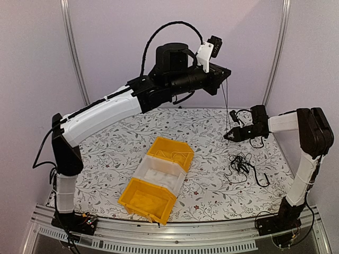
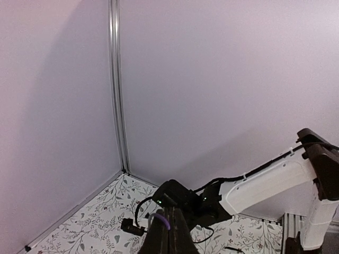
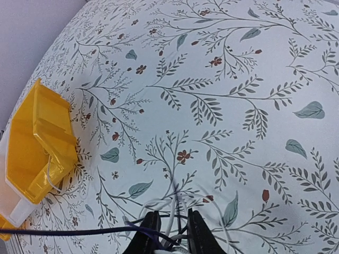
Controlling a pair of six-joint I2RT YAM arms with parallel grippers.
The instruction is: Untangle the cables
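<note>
Cables (image 1: 241, 164) lie in a small dark tangle on the table (image 1: 132, 153), towards its right side and to the right of a row of three bins (image 1: 153, 165). One thin strand (image 1: 227, 106) runs straight up from the right claw (image 1: 229, 136) to the left claw (image 1: 225, 79), which is raised high and pinched shut on it. The right claw, low over the table, has its jaws drawn in on dark and pale cables bunched between them.
</note>
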